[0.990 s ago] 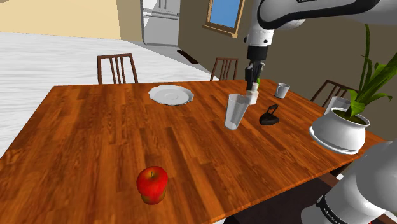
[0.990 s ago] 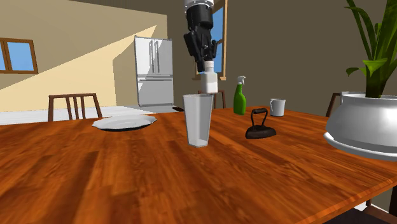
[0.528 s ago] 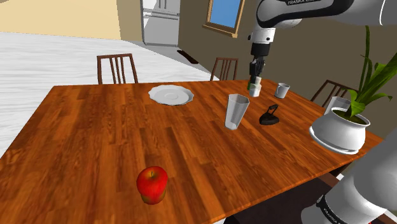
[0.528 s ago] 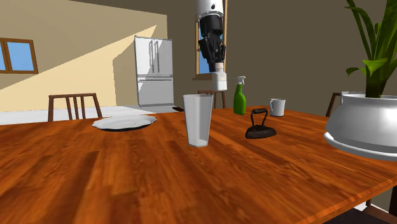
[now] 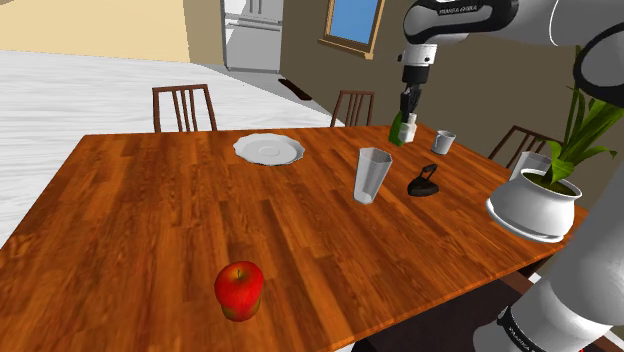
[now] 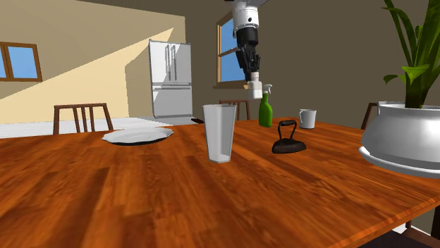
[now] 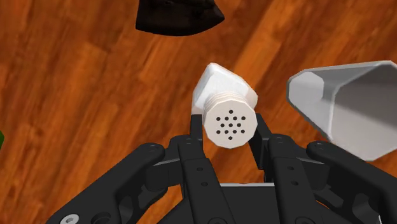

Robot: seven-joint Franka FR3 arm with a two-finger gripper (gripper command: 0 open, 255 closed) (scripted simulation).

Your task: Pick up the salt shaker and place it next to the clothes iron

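My gripper (image 7: pixel 226 130) is shut on the white salt shaker (image 7: pixel 224 111), its holed cap facing the wrist camera. It hangs high above the wooden table (image 5: pixel 180 230). In the shoulder view the shaker (image 5: pixel 410 129) sits under the gripper (image 5: pixel 409 110), in front of a green spray bottle (image 5: pixel 397 130). The black clothes iron (image 5: pixel 423 182) stands on the table below and nearer the stand. From the second exterior view the shaker (image 6: pixel 254 86) is up and to the left of the iron (image 6: pixel 288 137). The wrist view has the iron (image 7: pixel 177 15) on the table beyond the shaker.
A tall grey cup (image 5: pixel 372 175) stands just left of the iron in the shoulder view. A white mug (image 5: pixel 443 142), a potted plant (image 5: pixel 540 200), a white plate (image 5: pixel 268 149) and a red apple (image 5: pixel 240 288) share the table. Chairs (image 5: pixel 184 105) ring the far edge.
The gripper has carried the salt shaker toward the shoulder view's right and farther from the tall cup, ending near the green bottle. It stayed shut on the shaker.
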